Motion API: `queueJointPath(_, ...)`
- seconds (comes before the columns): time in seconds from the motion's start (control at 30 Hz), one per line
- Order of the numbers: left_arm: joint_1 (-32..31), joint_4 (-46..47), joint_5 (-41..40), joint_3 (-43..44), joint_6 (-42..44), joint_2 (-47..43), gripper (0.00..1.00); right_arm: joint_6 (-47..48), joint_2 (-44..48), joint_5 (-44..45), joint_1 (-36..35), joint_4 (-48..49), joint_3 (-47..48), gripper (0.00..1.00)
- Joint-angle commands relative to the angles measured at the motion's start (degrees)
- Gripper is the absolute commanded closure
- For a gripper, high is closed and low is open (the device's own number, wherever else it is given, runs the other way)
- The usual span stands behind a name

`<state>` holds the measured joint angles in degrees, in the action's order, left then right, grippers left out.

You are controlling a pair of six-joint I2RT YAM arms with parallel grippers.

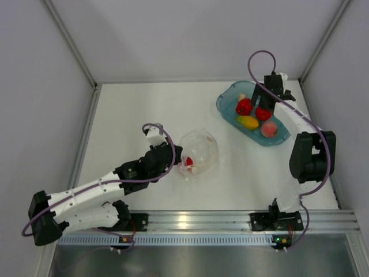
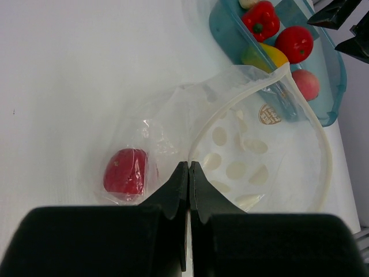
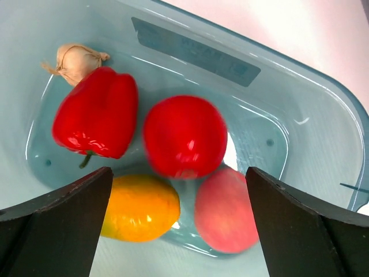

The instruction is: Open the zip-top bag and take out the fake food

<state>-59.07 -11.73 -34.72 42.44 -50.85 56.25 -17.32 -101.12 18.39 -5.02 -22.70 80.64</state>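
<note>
The clear zip-top bag (image 1: 200, 151) with white dots lies open at the table's middle, its mouth (image 2: 323, 144) gaping. One red fake fruit (image 2: 125, 171) sits inside it (image 1: 188, 161). My left gripper (image 2: 189, 165) is shut on the bag's edge. My right gripper (image 3: 179, 190) is open and empty above the teal tub (image 1: 228, 98). In the tub lie a red pepper (image 3: 98, 112), a red tomato (image 3: 184, 135), a yellow fruit (image 3: 141, 208), a pink peach (image 3: 225, 210) and a garlic bulb (image 3: 75, 60).
The tub (image 2: 228, 34) stands at the back right, near the right wall (image 1: 340, 86). The metal rail (image 1: 202, 222) runs along the near edge.
</note>
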Motion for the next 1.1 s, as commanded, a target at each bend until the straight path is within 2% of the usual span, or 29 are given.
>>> queueJointPath(0.0, 0.09, -0.23, 0.44, 2.83, 1.37, -0.7, 1.0, 1.59, 4.87, 0.59, 0.36, -0.24, 2.86, 0.01)
queueJointPath(0.07, 0.09, -0.23, 0.35, 3.27, 1.37, -0.35, 1.0, 1.94, 6.89, 1.29, -0.51, -0.07, 1.54, 0.01)
queueJointPath(0.13, 0.09, -0.14, 0.35, 3.88, 1.37, -0.09, 1.0, 0.46, 10.14, -2.03, -0.7, 0.29, -0.65, 0.01)
queueJointPath(0.23, 0.09, -0.14, 0.35, 4.67, 1.28, 0.61, 1.0, -2.19, 14.62, -16.14, 0.44, 2.64, -4.24, 0.0)
queueJointPath(0.27, 0.09, -0.14, 0.18, 4.85, 1.02, 0.88, 1.0, -3.15, 15.94, -17.76, 0.36, 3.09, -5.22, 0.01)
queueJointPath(0.3, 0.09, -0.14, 0.09, 5.02, 0.93, 0.97, 1.0, -3.94, 18.39, -19.26, 0.1, 3.19, -6.01, 0.05)
queueJointPath(0.4, 0.09, -0.14, -0.44, 5.9, 0.23, 1.49, 1.0, -5.7, 23.75, -22.87, -2.71, 3.1, -9.35, 0.3)
queueJointPath(0.47, 0.09, -0.14, -0.61, 6.43, -0.56, 2.11, 1.0, -6.49, 27.36, -21.39, -6.12, 1.0, -9.89, 0.42)
queueJointPath(0.6, 0.09, 0.04, -0.7, 7.22, -1.62, 2.81, 1.0, -6.58, 31.06, -16.2, -15.44, -2.7, -8.75, 0.49)
queueJointPath(0.7, 0.09, -0.05, -0.53, 8.36, -2.15, 3.87, 1.0, -7.2, 32.56, -14.27, -22.74, -4.89, -8.13, 0.6)
queueJointPath(0.93, 0.09, -0.14, -0.61, 9.95, -4.25, 5.8, 1.0, -10.62, 33.18, -6.28, -38.29, -8.5, -7.17, 0.66)
queueJointPath(1.07, 0.09, -0.05, -0.44, 10.47, -5.4, 6.15, 1.0, -12.82, 30.2, -6.09, -42.53, -8.5, -7.08, 0.66)
